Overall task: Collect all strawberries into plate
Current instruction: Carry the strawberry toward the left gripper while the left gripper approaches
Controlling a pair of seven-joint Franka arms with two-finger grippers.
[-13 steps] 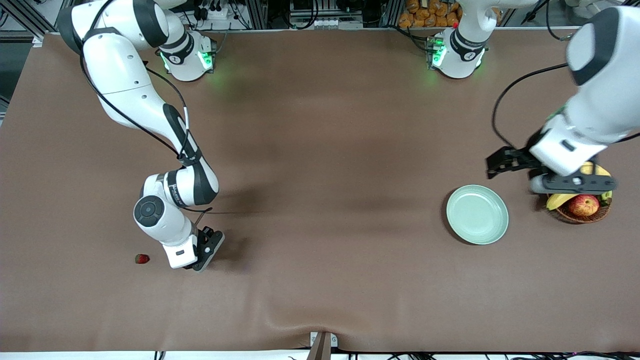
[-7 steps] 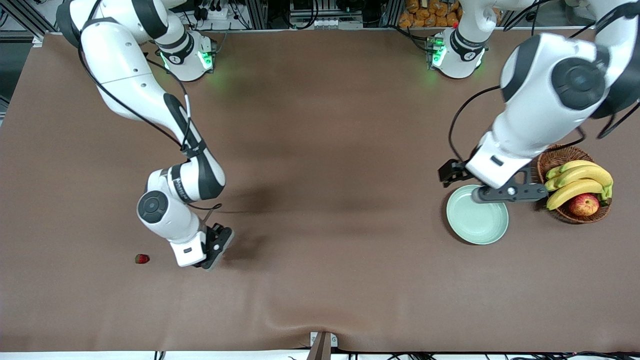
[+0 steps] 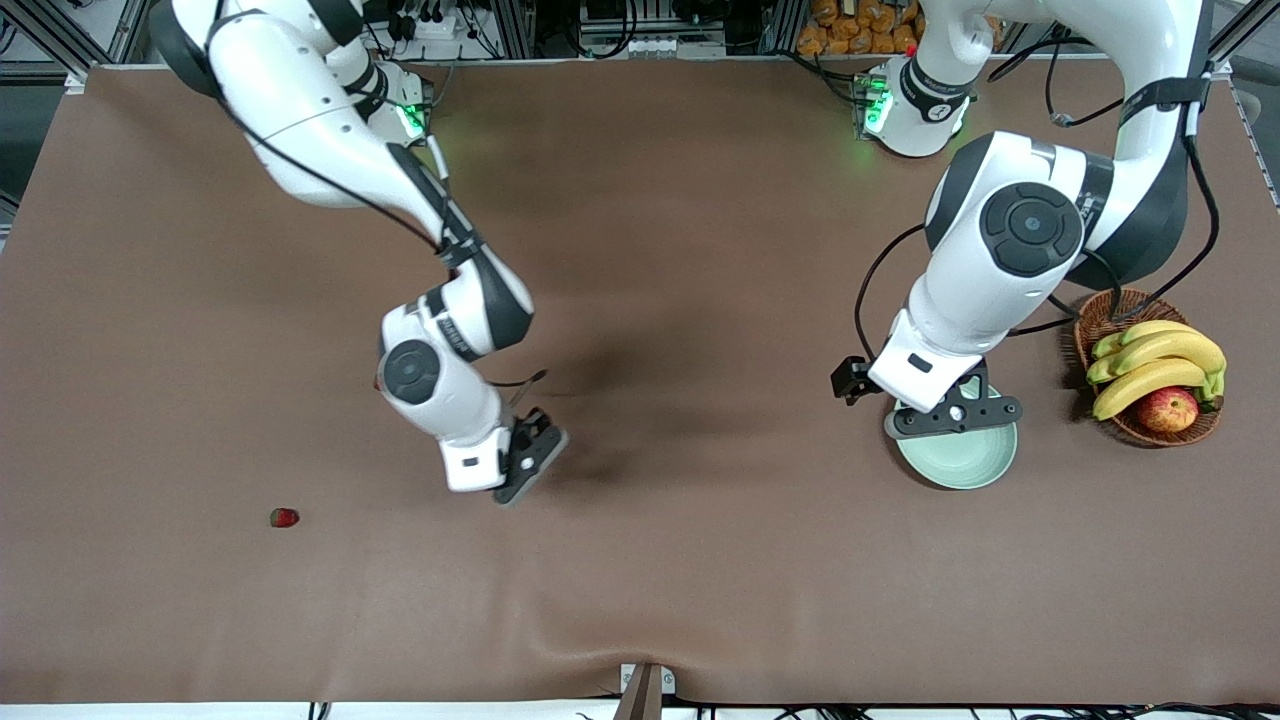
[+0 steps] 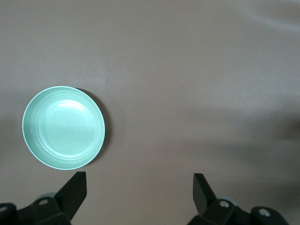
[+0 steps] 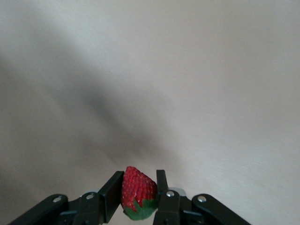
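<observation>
Change, right arm: has lifted away from the loose strawberry (image 3: 285, 517) and swung toward the middle of the bench (image 3: 640, 560).
Change, left arm: has moved off the basket (image 3: 1100, 322) of fruit and now hangs above the plate (image 3: 960, 465).
Right end effector (image 5: 137, 193): clenched on a strawberry (image 5: 138, 191), over bare bench, arm bent at the elbow.
Left end effector (image 4: 139, 183): fingers spread wide, nothing between them, pointing down.
Plate: bare, beside the basket.
Loose strawberry: on the bench toward the right arm's end, well apart from the plate.

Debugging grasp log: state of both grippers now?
Left gripper: open, empty, over the plate.
Right gripper: shut on a strawberry, over bare table.
</observation>
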